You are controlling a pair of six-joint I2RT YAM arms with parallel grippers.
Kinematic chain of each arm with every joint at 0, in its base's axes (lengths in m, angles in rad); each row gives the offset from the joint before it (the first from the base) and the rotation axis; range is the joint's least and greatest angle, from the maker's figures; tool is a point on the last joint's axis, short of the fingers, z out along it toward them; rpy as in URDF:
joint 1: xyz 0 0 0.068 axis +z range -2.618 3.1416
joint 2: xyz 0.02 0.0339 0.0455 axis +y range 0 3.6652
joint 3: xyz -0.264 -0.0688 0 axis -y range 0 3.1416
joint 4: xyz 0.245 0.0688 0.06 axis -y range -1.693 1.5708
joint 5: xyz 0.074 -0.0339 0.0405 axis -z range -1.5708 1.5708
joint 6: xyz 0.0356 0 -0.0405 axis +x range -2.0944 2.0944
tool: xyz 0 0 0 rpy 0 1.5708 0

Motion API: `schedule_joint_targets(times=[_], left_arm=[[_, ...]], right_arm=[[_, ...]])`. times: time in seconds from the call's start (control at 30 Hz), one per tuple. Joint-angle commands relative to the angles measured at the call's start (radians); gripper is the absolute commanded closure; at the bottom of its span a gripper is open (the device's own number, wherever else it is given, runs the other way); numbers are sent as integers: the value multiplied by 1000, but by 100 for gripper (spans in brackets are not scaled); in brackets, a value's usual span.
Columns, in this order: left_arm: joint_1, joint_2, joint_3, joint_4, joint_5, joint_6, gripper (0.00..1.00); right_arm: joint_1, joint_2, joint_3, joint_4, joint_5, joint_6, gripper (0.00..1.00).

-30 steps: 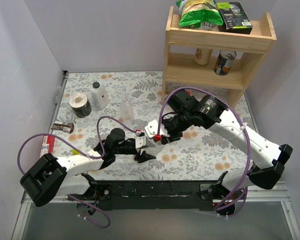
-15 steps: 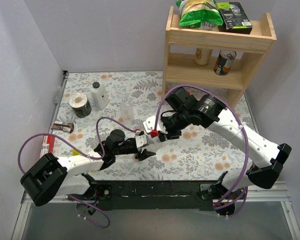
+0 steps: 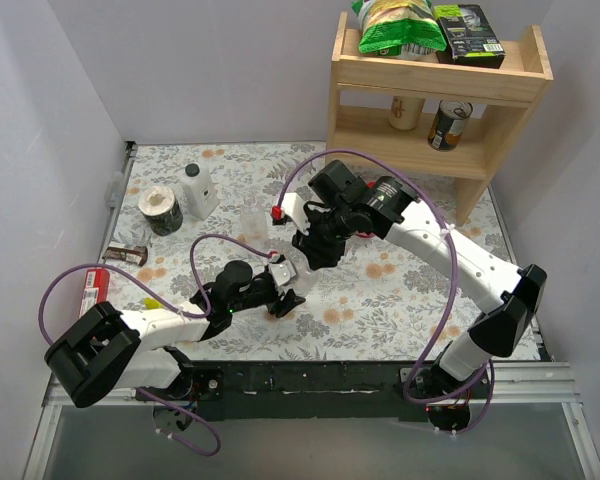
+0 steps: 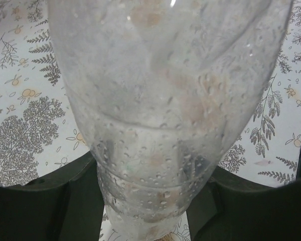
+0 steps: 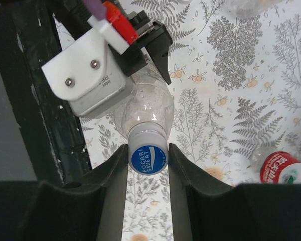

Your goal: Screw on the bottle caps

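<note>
Right wrist: pincer [image 5: 148, 150] astride blue cap [image 5: 148, 160] on bottle [image 5: 146, 108]

Plain pale grey walls [image 3: 210, 70], counter [image 3: 400, 300] with a floral-pattern cover, wooden shelf unit [image 3: 430, 82] at the far right, soft even light

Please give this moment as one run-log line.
step: cap screwing | left gripper: shut on clear bottle | right gripper: shut on blue Pocari Sweat cap, cap on bottle neck | tightness: cannot tell

Floral table [image 3: 410, 300] — white bottle [image 3: 198, 190] (black-capped)
</note>
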Motion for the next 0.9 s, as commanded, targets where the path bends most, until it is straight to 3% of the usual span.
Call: schedule_joint_targets(times=[0.0, 0.07, 0.17, 0.47, 0.73, 0.87], left_arm=[[-2, -43, 42, 205, -60, -90, 100], [-2, -50, 31, 196, -58, -105, 100], [-2, -55, 16, 179, -52, -110, 100], [2, -44, -13, 115, -52, -92, 100], [5, -57, -28, 87, 21, -84, 100], [10, -72, -21, 26, 190, -5, 100]], right_arm=[[12, 85, 54, -40, -83, 182, 88], [7, 88, 56, -38, -91, 171, 88], [2, 78, 45, -35, -95, 136, 70], [2, 44, 97, -61, -81, 48, 39], [-2, 29, 168, -179, -104, -56, 27], [-57, -85, 59, -158, -77, -206, 27]])
